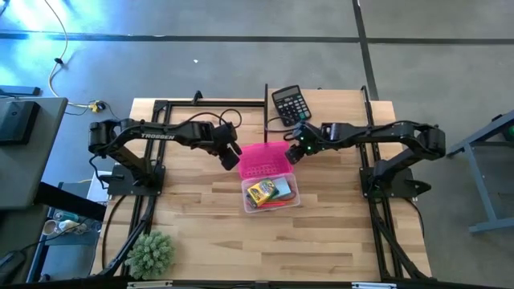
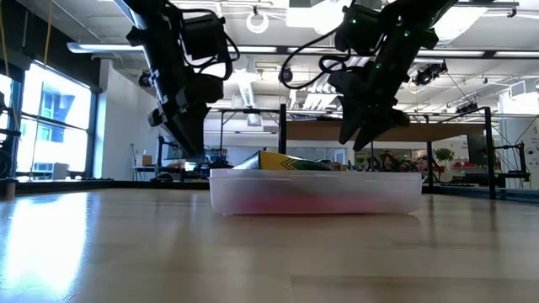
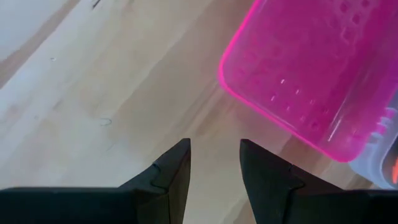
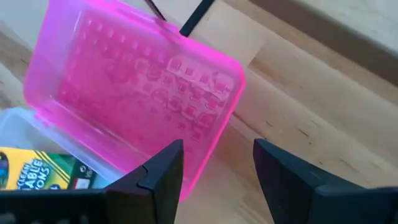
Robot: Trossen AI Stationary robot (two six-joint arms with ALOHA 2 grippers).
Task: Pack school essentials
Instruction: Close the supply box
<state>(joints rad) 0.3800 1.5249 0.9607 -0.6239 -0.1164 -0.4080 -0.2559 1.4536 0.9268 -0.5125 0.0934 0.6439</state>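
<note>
Both arms lean in over the middle of the wooden surface [image 1: 321, 233], meeting at a clear plastic box [image 1: 271, 195] whose pink lid [image 1: 266, 160] lies flipped open on the far side.

The left hand [image 1: 230, 156] hangs just off the lid's left corner, a little above the wood. Its two dark fingers [image 3: 171, 171] stand slightly apart with only bare surface showing between them, so it has hold of nothing. From its wrist the pink lid [image 3: 323, 74] sits ahead and off to one side, not touching the fingertips.

The right hand [image 1: 295, 152] hovers at the lid's opposite corner, tilted down toward it. Its fingers [image 4: 158, 171] are spread wider than the left's and are also empty; the lid [image 4: 134, 90] lies just beyond the fingertips, close to one finger (whether it brushes the plastic, I cannot tell).

Inside the box, just nearer than both hands, lies the yellow-green crayon box [image 1: 261, 190], with something red [image 1: 277, 204] along the box's near edge. From table height the crayon box [image 2: 282, 162] pokes slightly above the clear rim.

Behind the right hand, at the far edge, rests a black calculator [image 1: 289, 103]. A spiky green plant ball [image 1: 151, 253] sits well away at the near left corner.
</note>
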